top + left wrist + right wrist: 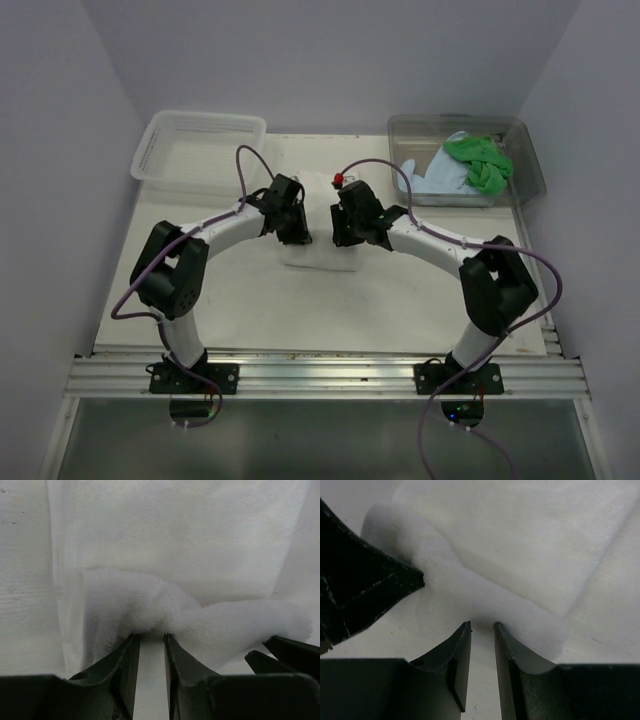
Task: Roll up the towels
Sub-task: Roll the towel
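The white towel [318, 258] lies flat in the middle of the table, its near edge turned up into a short roll [210, 625]. My left gripper [297, 238] sits at the roll's left part, its narrow jaws slightly apart at the cloth [151, 635]. My right gripper [343, 238] sits at the roll's right part the same way [483, 625]. The two grippers are close side by side; each shows at the edge of the other's wrist view. The bright green towel [480, 160] and the light blue towel [432, 178] lie crumpled in the clear tub.
The clear plastic tub [525, 140] stands at the back right. A white lattice basket [200, 150] stands at the back left. Grey walls close in the table on three sides.
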You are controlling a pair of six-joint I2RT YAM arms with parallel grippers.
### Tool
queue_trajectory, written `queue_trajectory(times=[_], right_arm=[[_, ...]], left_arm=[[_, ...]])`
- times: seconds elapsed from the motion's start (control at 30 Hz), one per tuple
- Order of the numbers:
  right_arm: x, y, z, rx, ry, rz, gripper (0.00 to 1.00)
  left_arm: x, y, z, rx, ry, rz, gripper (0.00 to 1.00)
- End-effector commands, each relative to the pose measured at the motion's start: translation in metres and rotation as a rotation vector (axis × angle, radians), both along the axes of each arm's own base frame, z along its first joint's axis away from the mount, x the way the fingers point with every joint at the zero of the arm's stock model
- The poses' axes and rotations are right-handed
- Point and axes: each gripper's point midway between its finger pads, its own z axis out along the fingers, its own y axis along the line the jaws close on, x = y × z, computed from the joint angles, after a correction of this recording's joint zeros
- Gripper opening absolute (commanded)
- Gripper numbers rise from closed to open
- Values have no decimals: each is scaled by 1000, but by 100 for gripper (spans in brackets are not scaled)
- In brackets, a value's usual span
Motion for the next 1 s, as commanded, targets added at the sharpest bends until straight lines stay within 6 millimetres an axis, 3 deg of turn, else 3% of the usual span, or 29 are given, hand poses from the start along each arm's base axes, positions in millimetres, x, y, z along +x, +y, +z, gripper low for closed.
queue_trajectory(times=[0.0,0.17,0.37,0.47,0.73,0.83,0.97], right_arm=[[34,3,20,-17,-74,5,29],[47,5,-6,-44,-20,-1,29],[43,4,-43,-61,43,-26,29],[40,-3,-47,-69,47,-63,27],[45,-7,39,24,-117,-88,29],[34,-6,55,57,-133,-50,31],[16,-3,43,54,-92,13,32]], left_arm=[[14,-3,10,-16,-51,-37,29],[18,-3,10,-6,-56,-57,29],[25,-3,-4,-5,-29,-69,29],[26,-2,-9,-13,-12,-73,29],[24,0,-16,-3,7,-89,29],[22,2,-16,-3,15,-92,28],[22,2,-19,-6,24,-89,28]])
